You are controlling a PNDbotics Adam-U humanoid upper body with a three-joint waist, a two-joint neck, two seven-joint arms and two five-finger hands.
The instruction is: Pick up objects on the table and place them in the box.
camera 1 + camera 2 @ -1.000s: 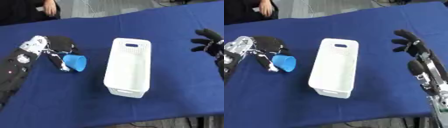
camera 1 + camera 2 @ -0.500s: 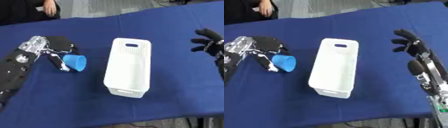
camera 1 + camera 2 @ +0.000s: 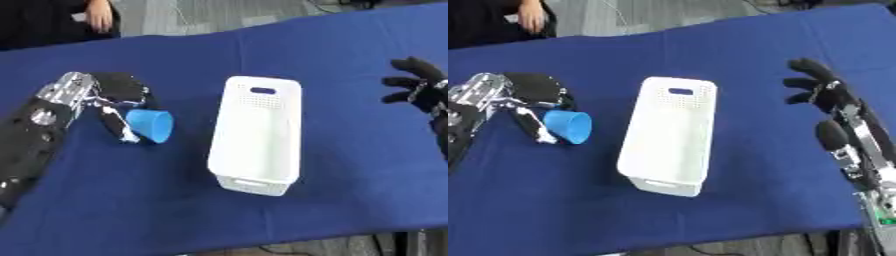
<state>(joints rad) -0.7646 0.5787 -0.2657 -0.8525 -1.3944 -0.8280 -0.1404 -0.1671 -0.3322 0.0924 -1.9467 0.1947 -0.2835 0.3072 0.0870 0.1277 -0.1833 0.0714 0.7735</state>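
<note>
A blue cup [image 3: 150, 125] lies tipped with its mouth toward the white box [image 3: 255, 134], and my left hand [image 3: 109, 97] is curled round it at the left of the table. The box is a long perforated basket standing in the middle, with nothing visible inside. My right hand [image 3: 820, 89] hovers at the right, well away from the box, with its fingers spread.
A blue cloth [image 3: 332, 60] covers the whole table. The table's front edge runs along the bottom of both views. A person stands beyond the far left edge, not touching anything.
My left hand has shifted slightly sideways at the blue cup. The right hand and the box have stayed put.
</note>
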